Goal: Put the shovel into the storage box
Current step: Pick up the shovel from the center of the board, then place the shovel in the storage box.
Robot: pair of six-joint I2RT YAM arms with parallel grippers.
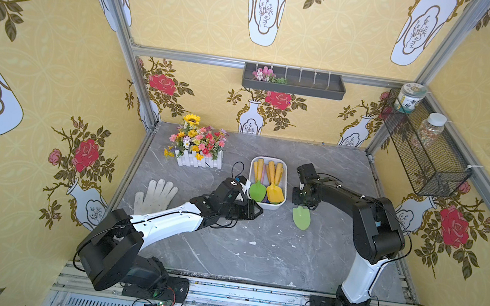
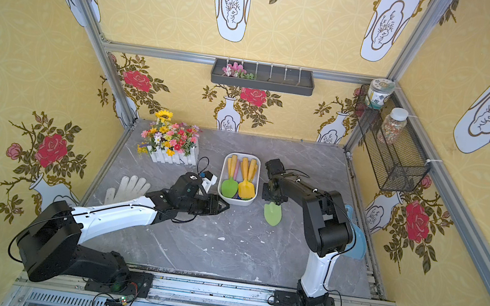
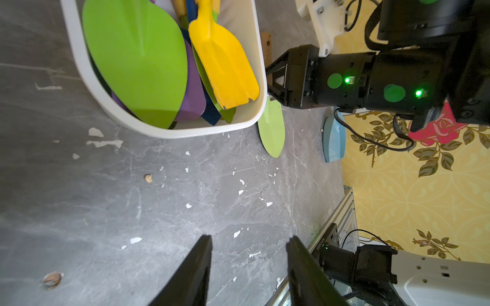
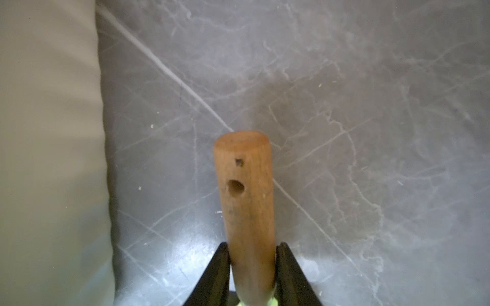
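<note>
Nearest, the left arm (image 1: 162,220) reaches over the grey tabletop (image 1: 255,253), its jaws apart and empty just in front of the white storage box (image 1: 264,206). Just right of the box, outside it, the shovel (image 1: 301,218), pale green, has its blade on the tabletop. The right arm (image 1: 345,197) has its jaws clenched on the wooden handle (image 4: 246,201). Inside the box lie a brighter green shovel (image 1: 257,191) and a yellow shovel (image 1: 274,193).
</note>
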